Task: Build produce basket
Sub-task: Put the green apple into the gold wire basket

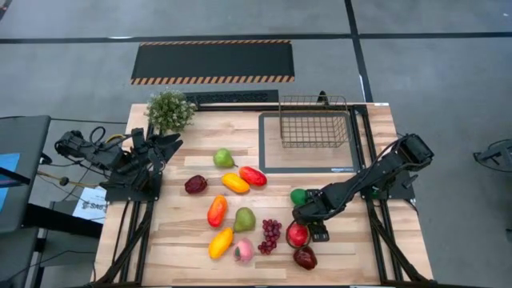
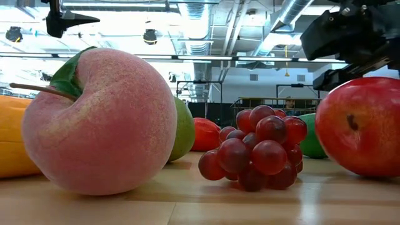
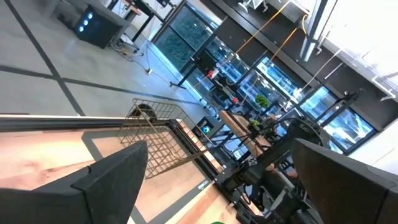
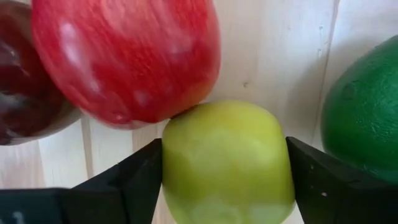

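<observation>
The wire basket (image 1: 314, 122) stands on the grey-framed mat (image 1: 272, 164) at the far right. The toy fruits lie spread over the wooden table: pears, mangoes, purple grapes (image 1: 271, 234), a pink peach (image 1: 243, 251), a lime (image 1: 298, 196), a red apple (image 1: 298, 234) and a dark red piece (image 1: 305, 257). My right gripper (image 1: 309, 214) is low between the lime and the red apple, shut on a yellow-green fruit (image 4: 227, 165) that is hidden under it in the high view. My left gripper (image 1: 164, 148) is open and empty at the table's left edge. My right gripper pinches the yellow-green fruit by its two opposite sides (image 4: 171, 168) between its two fingers (image 4: 140, 177). The fingers point almost straight down. The fruit's near left side lies against the red apple (image 4: 124, 56). Whether it rests on the table I cannot tell.
A green potted plant (image 1: 170, 110) stands at the far left corner. The lime (image 4: 364, 112) and the red apple (image 4: 25, 87) lie close on either side of my right gripper. Bare wood shows between the fruits and the mat.
</observation>
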`<action>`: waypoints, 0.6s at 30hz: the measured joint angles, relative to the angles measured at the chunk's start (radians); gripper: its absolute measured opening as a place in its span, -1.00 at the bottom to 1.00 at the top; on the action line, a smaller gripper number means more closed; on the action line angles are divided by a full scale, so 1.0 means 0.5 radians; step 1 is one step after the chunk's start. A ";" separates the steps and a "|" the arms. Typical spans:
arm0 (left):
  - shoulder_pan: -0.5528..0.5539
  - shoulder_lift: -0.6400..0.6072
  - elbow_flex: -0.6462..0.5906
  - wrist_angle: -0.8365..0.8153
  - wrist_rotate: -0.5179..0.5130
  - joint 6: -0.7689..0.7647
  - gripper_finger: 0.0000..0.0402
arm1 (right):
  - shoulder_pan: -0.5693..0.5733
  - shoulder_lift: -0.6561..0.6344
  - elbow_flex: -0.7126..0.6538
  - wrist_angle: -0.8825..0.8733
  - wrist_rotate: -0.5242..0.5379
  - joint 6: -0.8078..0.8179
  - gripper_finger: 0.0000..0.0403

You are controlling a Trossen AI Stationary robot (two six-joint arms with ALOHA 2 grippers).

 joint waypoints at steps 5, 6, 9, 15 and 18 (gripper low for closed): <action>0.000 0.000 0.000 0.000 0.000 -0.001 0.92 | 0.002 -0.066 -0.014 -0.018 -0.004 0.101 0.46; 0.000 0.000 0.000 0.001 -0.001 -0.001 0.92 | 0.002 -0.103 -0.014 -0.025 -0.004 0.124 0.46; 0.000 0.000 0.000 0.000 0.000 -0.038 0.92 | 0.002 -0.224 -0.010 -0.025 -0.005 0.199 0.46; 0.000 -0.001 0.000 0.000 -0.001 -0.087 0.92 | -0.031 -0.518 -0.009 -0.067 -0.003 0.401 0.45; 0.000 0.000 0.000 0.000 -0.003 -0.086 0.92 | -0.107 -0.683 -0.008 -0.056 0.054 0.476 0.45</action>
